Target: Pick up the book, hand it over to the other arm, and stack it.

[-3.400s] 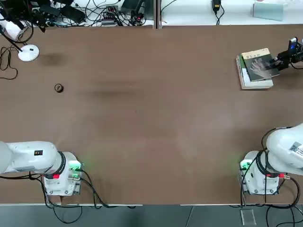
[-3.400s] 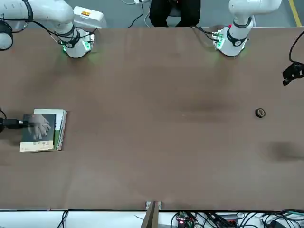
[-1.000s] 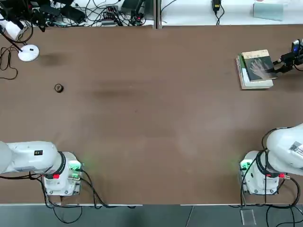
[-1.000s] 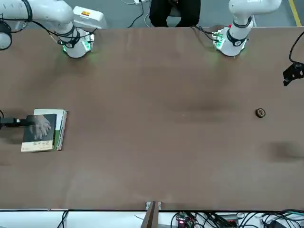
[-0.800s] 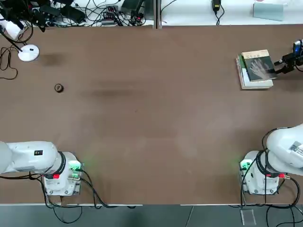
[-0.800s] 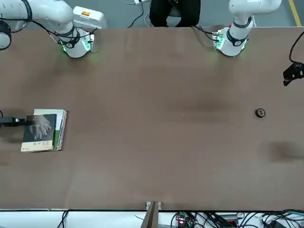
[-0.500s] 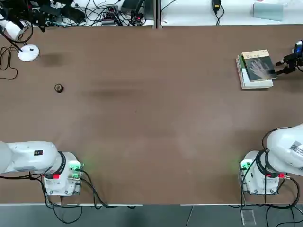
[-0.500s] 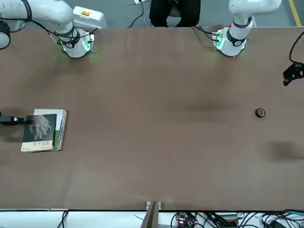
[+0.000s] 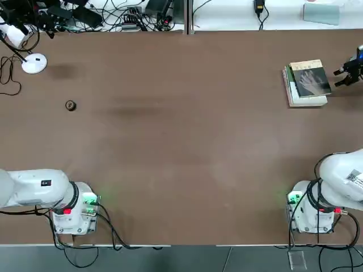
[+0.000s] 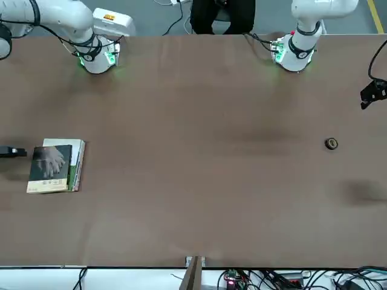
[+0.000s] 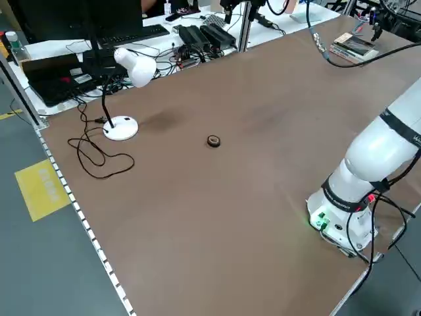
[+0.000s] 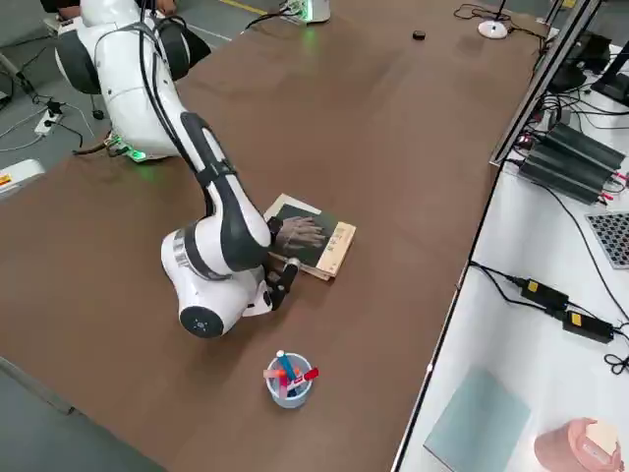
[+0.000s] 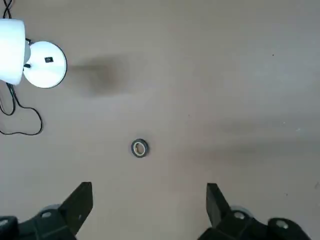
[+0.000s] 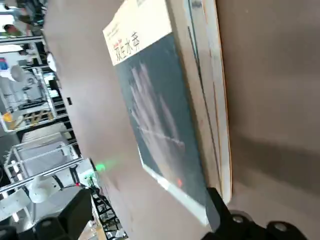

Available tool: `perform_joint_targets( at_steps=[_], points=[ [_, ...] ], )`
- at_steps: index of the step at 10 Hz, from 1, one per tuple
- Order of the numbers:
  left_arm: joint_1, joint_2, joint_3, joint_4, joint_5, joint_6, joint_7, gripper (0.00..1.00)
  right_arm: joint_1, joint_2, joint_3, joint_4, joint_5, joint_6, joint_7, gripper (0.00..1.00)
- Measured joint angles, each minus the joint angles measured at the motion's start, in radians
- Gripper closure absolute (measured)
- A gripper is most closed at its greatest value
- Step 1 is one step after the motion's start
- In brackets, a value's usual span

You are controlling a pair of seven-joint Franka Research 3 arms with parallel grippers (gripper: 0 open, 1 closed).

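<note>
Book (image 9: pixel 310 79): dark cover with a pale hand, lying flat on top of a thicker green-and-white book (image 9: pixel 295 94), at the far right of the table (image 9: pixel 181 141) from the robot's side; nothing touches it
Green-and-white book: flat on the table, its edges showing past the small one on two sides
Right gripper (image 9: pixel 347 72): low over the table just beside the stack, on its outer side, apart from the book; fingers spread wide and empty, pointing level toward the book's edge
Right arm (image 12: pixel 211 246): stretched out from its base to the stack, elbow bent, wrist down near the tabletop
Left gripper (image 13: pixel 149 200): fingers wide apart, nothing between them, hanging high over the table on the left side
Left arm (image 9: pixel 34 190): folded back by its base, well away from the books
Ring (image 9: pixel 70 105): small dark round thing alone on the table, left half, well apart from the stack
Lamp (image 9: pixel 33 63): white, round foot on the far left corner of the table, cord trailing beside it
Cup (image 12: pixel 288 380): pale blue, holding pens, standing near the right arm's wrist, toward the table's edge
Cables (image 9: pixel 113 17): bundles and power bricks on the white bench behind the table
</note>
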Motion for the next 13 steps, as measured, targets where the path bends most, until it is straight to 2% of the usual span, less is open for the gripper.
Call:
perform_joint_targets(
  at_steps=[4, 8, 11, 13],
  points=[
    [0.000, 0.000, 0.000, 0.000, 0.000, 0.000, 0.001, 0.00, 0.033, -0.076, 0.029, 0.058, -0.135, 0.008, 0.041, 0.00],
    [0.000, 0.000, 0.000, 0.000, 0.000, 0.007, 0.001, 0.00, 0.112, -0.121, 0.038, 0.075, -0.305, 0.162, 0.029, 0.00],
    [0.000, 0.015, 0.000, 0.019, 0.000, 0.025, -0.024, 0.00, 0.137, -0.139, 0.038, 0.076, -0.344, 0.219, 0.029, 0.00],
    [0.000, 0.046, 0.000, 0.064, 0.000, 0.026, -0.037, 0.00, 0.142, -0.141, 0.037, 0.075, -0.349, 0.228, 0.028, 0.00]
  ],
)
